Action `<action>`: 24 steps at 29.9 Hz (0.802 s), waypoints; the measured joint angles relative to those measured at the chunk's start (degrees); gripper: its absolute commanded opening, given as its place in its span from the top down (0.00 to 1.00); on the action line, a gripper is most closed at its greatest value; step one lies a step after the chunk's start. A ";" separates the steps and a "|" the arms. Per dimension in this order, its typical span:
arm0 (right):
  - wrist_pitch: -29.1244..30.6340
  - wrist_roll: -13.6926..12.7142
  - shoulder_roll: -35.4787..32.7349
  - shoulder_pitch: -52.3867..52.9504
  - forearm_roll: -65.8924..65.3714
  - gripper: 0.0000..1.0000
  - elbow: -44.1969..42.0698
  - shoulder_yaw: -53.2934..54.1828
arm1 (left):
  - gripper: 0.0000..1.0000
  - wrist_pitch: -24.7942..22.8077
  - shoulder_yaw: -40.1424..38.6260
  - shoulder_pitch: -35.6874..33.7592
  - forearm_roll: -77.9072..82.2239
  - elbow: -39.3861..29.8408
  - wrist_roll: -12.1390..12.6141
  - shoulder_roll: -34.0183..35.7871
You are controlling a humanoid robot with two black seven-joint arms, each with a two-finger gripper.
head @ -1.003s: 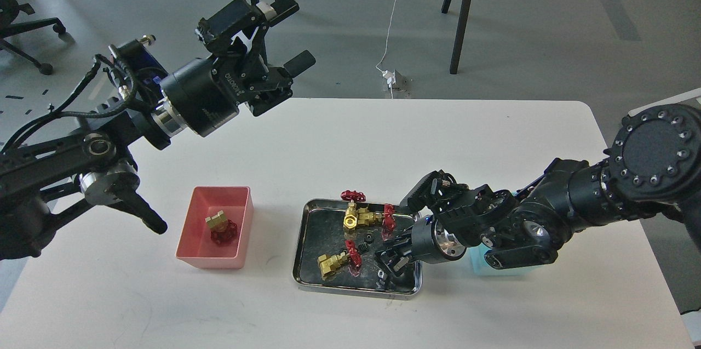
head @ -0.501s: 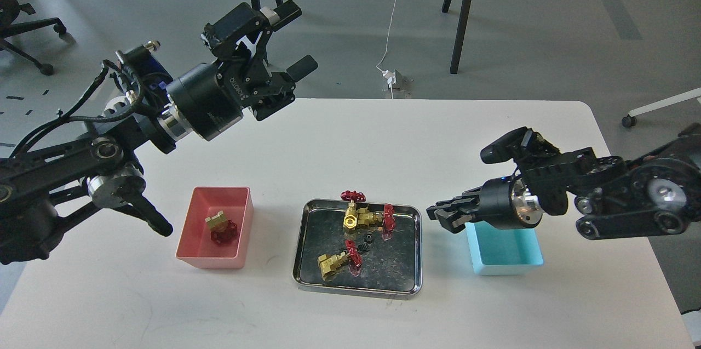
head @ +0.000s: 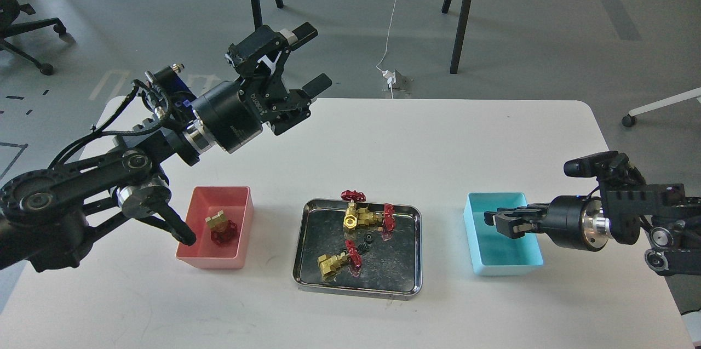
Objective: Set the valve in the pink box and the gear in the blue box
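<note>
table (head: pixel 438 135): white, holds tray and both boxes
left gripper (head: pixel 306 67): raised over table's far left, fingers apart, nothing held
right gripper (head: pixel 495 221): over blue box, fingers seem together; a gear between them can't be told
tray (head: pixel 411 250): three valves, two gears (head: pixel 368 238)
pink box (head: pixel 241 212): one valve (head: pixel 220 226) inside
blue box (head: pixel 506 264): contents hidden
handling: valve likely heavy, stiff, grab brass body; gear light, tiny, pinch edges

a brass valve (head: pixel 220 227) with a red handwheel lies tipped inside the salmon-pink box (head: pixel 216 227), left on the table. the light-blue box (head: pixel 501 233) sits to the right, well apart. two tiny black gears lie between other valves.
</note>
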 measured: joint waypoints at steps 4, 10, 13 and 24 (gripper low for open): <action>-0.07 -0.31 -0.66 -1.50 0.32 0.00 -0.05 2.34 | 0.02 0.00 -0.09 0.00 -0.04 0.07 0.00 0.05; -0.28 -0.37 -2.06 -1.09 1.82 0.00 -0.14 9.34 | 0.02 -0.31 -0.96 0.00 -0.78 1.65 0.00 0.51; -0.19 -0.50 -3.05 -1.37 13.51 0.00 -0.21 21.31 | 0.02 -2.37 -5.07 -0.01 -3.38 5.13 0.00 0.31; 23.81 5.77 1.62 -10.02 65.99 0.00 -9.38 60.60 | 0.01 -17.43 -19.05 -0.62 -21.61 29.13 -0.01 -2.39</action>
